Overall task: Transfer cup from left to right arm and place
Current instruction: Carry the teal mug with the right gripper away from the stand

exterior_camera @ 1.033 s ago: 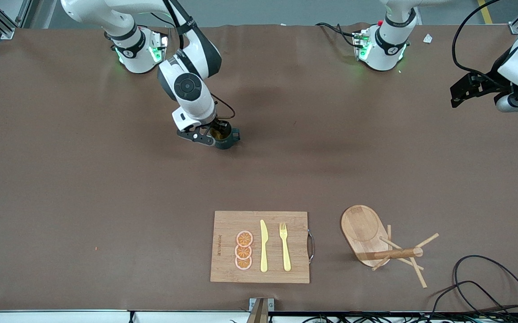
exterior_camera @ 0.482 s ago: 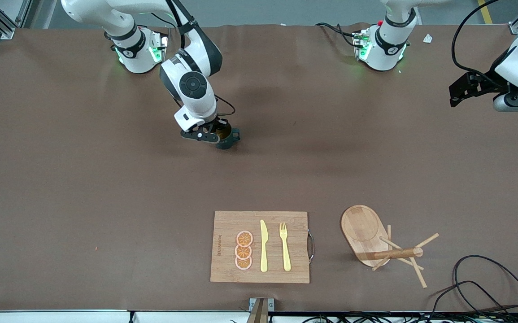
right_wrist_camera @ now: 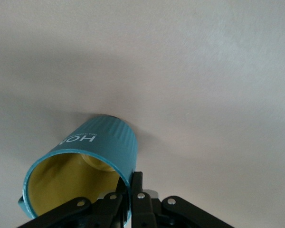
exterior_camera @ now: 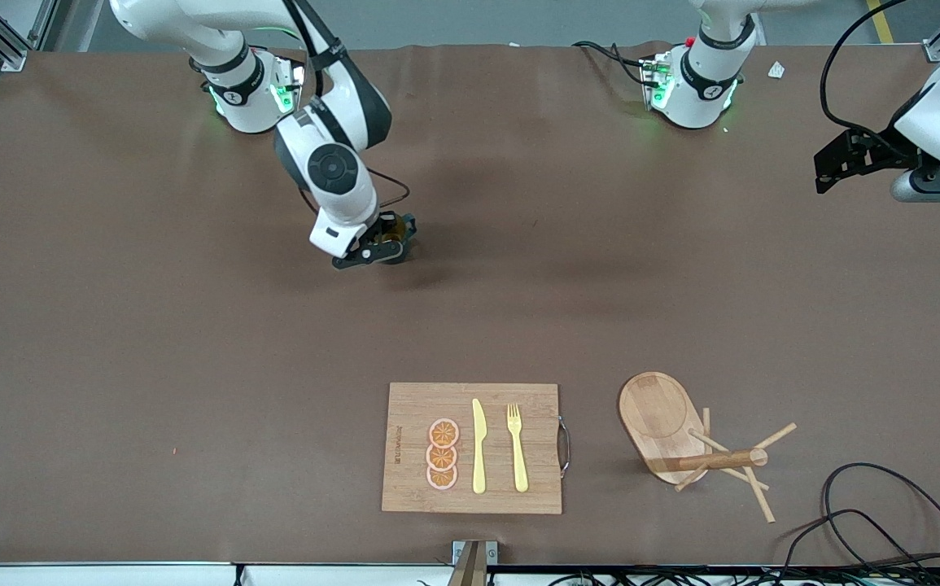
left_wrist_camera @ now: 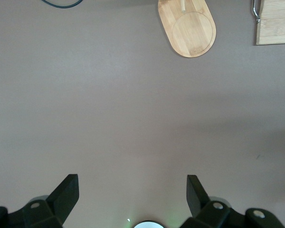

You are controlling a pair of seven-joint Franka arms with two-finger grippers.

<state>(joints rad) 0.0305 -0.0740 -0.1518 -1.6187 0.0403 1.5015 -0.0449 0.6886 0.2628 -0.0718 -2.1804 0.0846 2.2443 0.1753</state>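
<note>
The right gripper (exterior_camera: 384, 244) is clenched on the rim of the cup (exterior_camera: 395, 238), one finger inside against the yellow lining and one outside on the ribbed teal wall, holding it tilted just above the bench (exterior_camera: 152, 325) near the right arm's base. The cup (right_wrist_camera: 80, 173) looks empty, and white lettering runs along its side.

A wooden board (exterior_camera: 472, 448) lies near the front edge, carrying three orange slices (exterior_camera: 443, 454), a yellow knife (exterior_camera: 478, 446) and a yellow fork (exterior_camera: 517, 446). Beside it, toward the left arm's end, a wooden peg stand (exterior_camera: 693, 443) lies on its side. Black cable (exterior_camera: 885, 513) coils at the corner.

The left gripper (exterior_camera: 832, 167) waits above the bench edge, jaws released (left_wrist_camera: 130, 194).
</note>
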